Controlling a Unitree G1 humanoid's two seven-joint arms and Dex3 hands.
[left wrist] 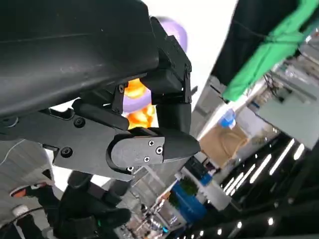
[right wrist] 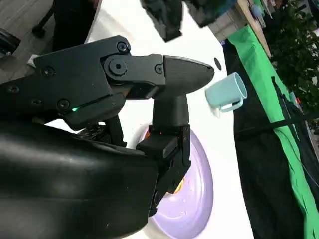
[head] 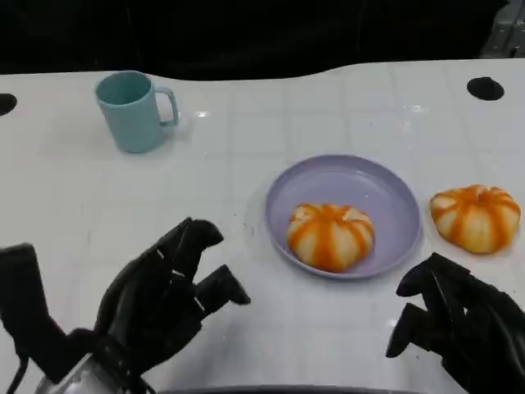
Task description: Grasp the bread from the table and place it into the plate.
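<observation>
An orange-striped bread [head: 330, 236] lies in the lilac plate [head: 344, 174] at the middle right of the table. A second, similar bread [head: 476, 217] sits on the bare table just right of the plate. My left hand [head: 164, 294] hovers at the lower left, well short of the plate, fingers apart and holding nothing. My right hand [head: 458, 324] is at the lower right, in front of the second bread, and it too is empty with its fingers loosely bent. The right wrist view shows the plate [right wrist: 197, 196] past that hand. Behind the fingers in the left wrist view, orange bread [left wrist: 135, 89] peeks out.
A teal mug [head: 131, 109] stands at the back left, also in the right wrist view as the mug [right wrist: 225, 92]. The white table ends at a dark edge along the back. A black round hole [head: 485, 88] marks the far right corner.
</observation>
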